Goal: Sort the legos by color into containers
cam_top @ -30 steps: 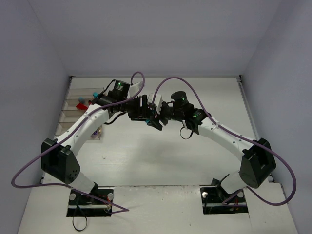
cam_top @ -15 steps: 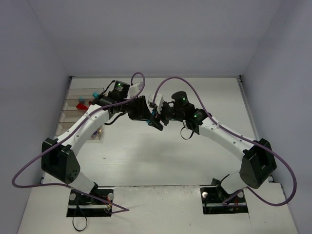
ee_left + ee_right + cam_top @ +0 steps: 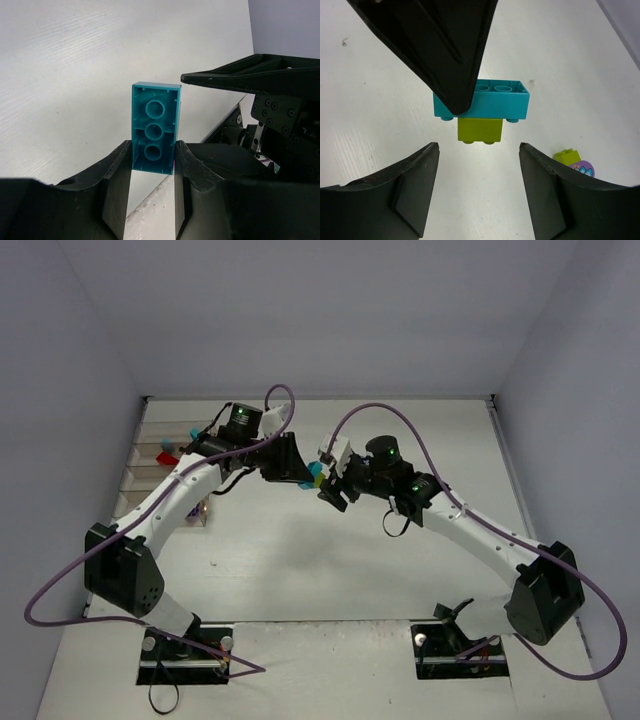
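Above the tabletop [image 3: 300,560], well apart from the containers [image 3: 140,472] at far left, the left claw [image 3: 152,152] is clamping a cyan brick [image 3: 154,127]. The right claw [image 3: 477,150] is gaping just beside it. A lime brick [image 3: 480,130] is clinging to the cyan one. Likely step: splitting the pair. Next: right claw pinching the lime. Container contents are partly hiding behind the left arm [image 3: 180,495].

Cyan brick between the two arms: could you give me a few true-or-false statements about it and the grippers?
1. The left gripper grips the cyan brick. True.
2. A red brick sits against the cyan brick. False: it is a lime brick.
3. The right gripper is shut on the lime brick. False: its jaws stand open, touching neither brick.
4. A loose lime brick lies on the table. True.
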Robot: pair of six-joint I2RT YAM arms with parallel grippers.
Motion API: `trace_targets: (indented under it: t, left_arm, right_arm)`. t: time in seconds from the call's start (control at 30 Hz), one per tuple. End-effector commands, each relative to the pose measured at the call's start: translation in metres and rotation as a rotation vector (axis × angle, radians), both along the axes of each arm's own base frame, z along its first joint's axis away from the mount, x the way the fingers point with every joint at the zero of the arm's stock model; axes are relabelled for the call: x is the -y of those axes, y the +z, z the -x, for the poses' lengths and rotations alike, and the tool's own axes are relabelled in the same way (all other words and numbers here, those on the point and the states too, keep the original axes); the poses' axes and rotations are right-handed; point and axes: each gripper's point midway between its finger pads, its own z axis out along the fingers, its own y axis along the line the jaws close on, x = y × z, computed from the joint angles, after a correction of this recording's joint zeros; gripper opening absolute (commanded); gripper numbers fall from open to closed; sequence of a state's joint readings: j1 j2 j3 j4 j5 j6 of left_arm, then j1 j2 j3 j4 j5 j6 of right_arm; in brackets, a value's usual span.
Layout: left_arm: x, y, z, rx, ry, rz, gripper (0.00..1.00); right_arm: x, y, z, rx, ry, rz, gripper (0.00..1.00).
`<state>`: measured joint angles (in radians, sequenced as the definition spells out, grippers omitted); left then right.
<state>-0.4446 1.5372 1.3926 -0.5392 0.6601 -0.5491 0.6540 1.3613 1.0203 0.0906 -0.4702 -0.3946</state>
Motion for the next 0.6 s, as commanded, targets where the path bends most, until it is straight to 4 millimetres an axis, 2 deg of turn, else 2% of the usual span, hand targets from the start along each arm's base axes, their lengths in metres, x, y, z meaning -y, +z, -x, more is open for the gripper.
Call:
trace_targets:
  t: [0.0,0.17,0.37,0.57]
  left_arm:
    - [0.005,0.038,-0.004,0.128,-0.04,0.077,0.09]
    - [0.007,0.046,0.002,0.142,-0.056,0.111,0.09]
    - [0.007,0.044,0.007,0.125,-0.059,0.12,0.09]
    - [0.006,0.046,0.011,0.126,-0.062,0.131,0.09]
  right_arm:
    - [0.001,0.026,-0.006,0.066,-0.026,-0.059,0.61]
    - [-0.002,0.028,-0.008,0.072,-0.021,-0.075,0.62]
    - [-0.006,0.037,-0.014,0.099,-0.02,-0.088,0.68]
    - [-0.01,0.042,-0.018,0.114,-0.018,-0.098,0.66]
